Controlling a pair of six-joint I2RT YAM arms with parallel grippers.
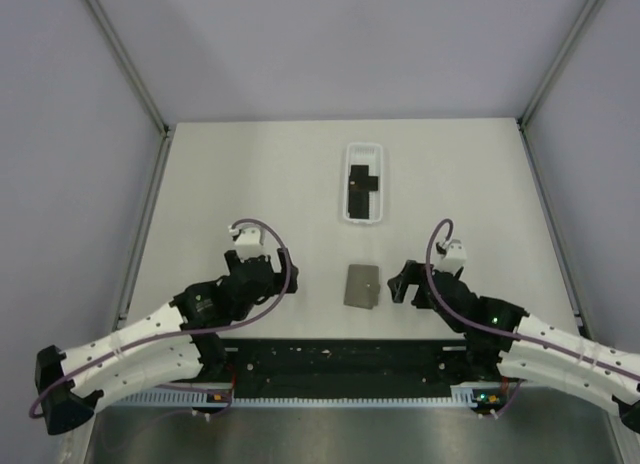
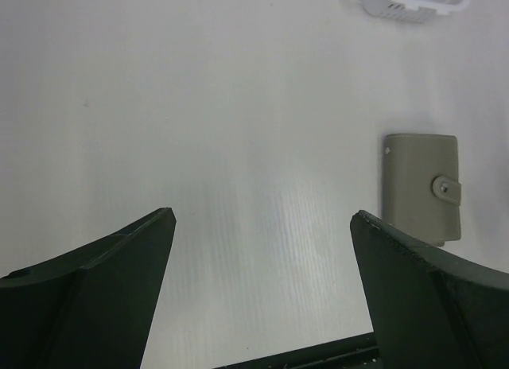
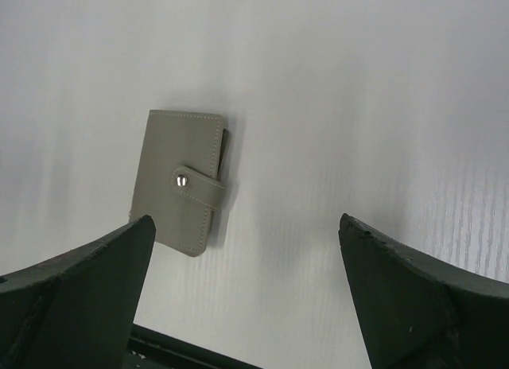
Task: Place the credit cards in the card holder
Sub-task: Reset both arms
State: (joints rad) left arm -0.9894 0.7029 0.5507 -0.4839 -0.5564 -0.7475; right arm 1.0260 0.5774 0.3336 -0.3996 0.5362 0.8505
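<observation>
The card holder (image 1: 362, 285) is a small grey case held shut by a snap strap, lying flat at the table's near middle. It also shows in the left wrist view (image 2: 420, 190) and the right wrist view (image 3: 179, 182). The black credit cards (image 1: 362, 181) lie in a white oblong tray (image 1: 348, 199) farther back; the left wrist view shows only the tray's corner (image 2: 409, 3). My left gripper (image 1: 272, 276) (image 2: 262, 218) is open and empty, left of the holder. My right gripper (image 1: 405, 282) (image 3: 246, 222) is open and empty, just right of the holder.
A black rail (image 1: 340, 359) runs along the near edge between the arm bases. Metal frame posts (image 1: 150, 104) and grey walls border the table on the left, right and back.
</observation>
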